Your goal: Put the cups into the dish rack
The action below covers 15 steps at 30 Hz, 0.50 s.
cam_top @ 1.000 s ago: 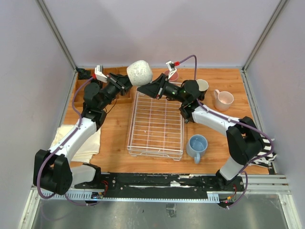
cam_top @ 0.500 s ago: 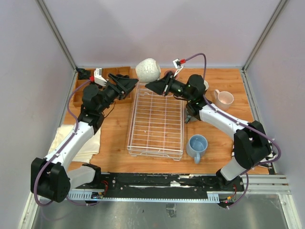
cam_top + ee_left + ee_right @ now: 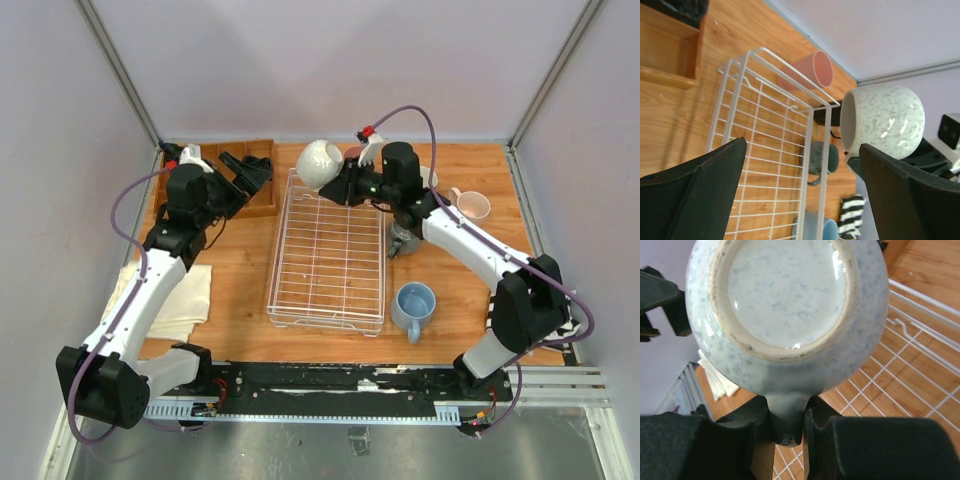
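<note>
White speckled mug (image 3: pixel 320 163): clamped by its handle in right pincer (image 3: pixel 787 427), base facing the wrist camera, aloft over far corner of dish rack (image 3: pixel 326 324). Left pincer (image 3: pixel 250 168): fingers wide apart, just beside mug, not touching it. Light blue mug (image 3: pixel 414 305): well on the near side of right pincer, outside rack.

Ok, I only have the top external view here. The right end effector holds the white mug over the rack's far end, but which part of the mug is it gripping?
Observer: The right wrist view shows the right end effector shut on the white mug by its handle.
Operator: Is anything in the left one?
Observer: No. The left end effector is open and empty, looking across the dish rack.
Operator: What is that pink bit behind the mug?
Observer: A pink tumbler, standing upright beyond the far rim.
</note>
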Each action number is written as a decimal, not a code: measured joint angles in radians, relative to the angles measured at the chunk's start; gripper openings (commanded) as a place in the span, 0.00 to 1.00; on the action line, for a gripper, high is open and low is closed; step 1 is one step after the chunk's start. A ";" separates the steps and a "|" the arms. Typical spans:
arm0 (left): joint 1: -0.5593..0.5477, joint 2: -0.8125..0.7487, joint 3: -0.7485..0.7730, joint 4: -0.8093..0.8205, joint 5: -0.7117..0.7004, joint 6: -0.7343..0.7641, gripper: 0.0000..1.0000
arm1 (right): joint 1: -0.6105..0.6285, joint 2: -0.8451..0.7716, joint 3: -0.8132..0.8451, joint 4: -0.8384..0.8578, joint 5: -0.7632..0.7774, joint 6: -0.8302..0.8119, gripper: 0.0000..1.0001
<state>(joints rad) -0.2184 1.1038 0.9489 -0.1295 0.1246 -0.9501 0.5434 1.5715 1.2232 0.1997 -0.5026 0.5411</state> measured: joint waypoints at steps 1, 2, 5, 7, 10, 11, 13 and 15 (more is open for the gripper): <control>0.000 0.006 0.028 -0.029 -0.018 0.035 1.00 | 0.000 0.005 0.027 -0.048 0.014 -0.032 0.01; 0.000 0.009 0.050 -0.051 -0.032 0.065 1.00 | 0.002 0.010 0.055 -0.091 0.031 -0.059 0.01; 0.000 0.017 0.087 -0.114 -0.063 0.158 1.00 | 0.009 0.036 0.134 -0.187 0.090 -0.147 0.01; 0.000 0.018 0.084 -0.142 -0.067 0.194 1.00 | 0.017 0.056 0.168 -0.228 0.129 -0.198 0.01; 0.000 0.011 0.048 -0.158 -0.064 0.227 1.00 | 0.040 0.095 0.193 -0.260 0.200 -0.261 0.00; 0.000 0.006 0.029 -0.162 -0.064 0.233 1.00 | 0.055 0.114 0.200 -0.274 0.228 -0.288 0.00; 0.000 -0.008 0.000 -0.169 -0.063 0.243 1.00 | 0.079 0.152 0.213 -0.294 0.270 -0.323 0.01; 0.000 -0.024 -0.014 -0.181 -0.064 0.255 1.00 | 0.101 0.195 0.229 -0.309 0.303 -0.353 0.01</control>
<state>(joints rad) -0.2180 1.0798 0.9344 -0.3103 0.0608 -0.6949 0.6449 1.7668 1.4521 -0.1089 -0.1993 0.1879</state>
